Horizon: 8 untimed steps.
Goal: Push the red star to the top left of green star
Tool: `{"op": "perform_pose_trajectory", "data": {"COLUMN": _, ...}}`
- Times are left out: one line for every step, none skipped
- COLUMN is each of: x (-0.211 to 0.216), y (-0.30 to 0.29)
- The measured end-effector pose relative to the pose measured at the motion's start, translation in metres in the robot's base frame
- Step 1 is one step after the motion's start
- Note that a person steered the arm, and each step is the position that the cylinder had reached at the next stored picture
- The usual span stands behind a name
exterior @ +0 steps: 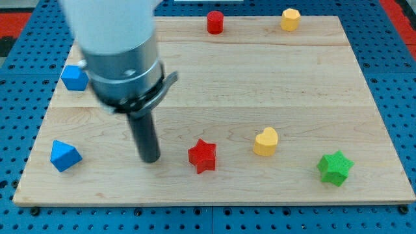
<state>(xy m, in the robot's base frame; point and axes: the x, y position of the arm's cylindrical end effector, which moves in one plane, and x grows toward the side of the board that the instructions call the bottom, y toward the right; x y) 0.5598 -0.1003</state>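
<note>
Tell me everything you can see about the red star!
The red star is a small, chunky block with stubby points, in smooth matte red, lying flat on the wooden board near the view's bottom edge. Nothing touches it. My tip stands just to its left, apart from it, and the yellow heart sits to its right.

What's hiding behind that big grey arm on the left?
Part of a blue block pokes out at the arm's left; its other side is covered. Elsewhere only the wooden board shows; whatever lies directly behind the arm cannot be seen.
</note>
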Motion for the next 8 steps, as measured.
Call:
{"op": "perform_pose_trajectory", "data": {"x": -0.021, "y": 0.045}}
{"op": "perform_pose_trajectory", "data": {"x": -0.056, "y": 0.107}}
{"op": "perform_pose_trajectory", "data": {"x": -0.044, "y": 0.075}}
{"op": "perform_pose_trajectory", "data": {"x": -0.036, "y": -0.007}}
{"op": "perform_pose_trajectory", "data": {"x": 0.003, "y": 0.016}}
{"op": "perform_pose_trajectory", "data": {"x": 0.006, "y": 0.037}}
{"op": "perform_pose_trajectory", "data": {"x": -0.009, "y": 0.095}}
{"op": "perform_pose_trajectory", "data": {"x": -0.017, "y": 0.155}}
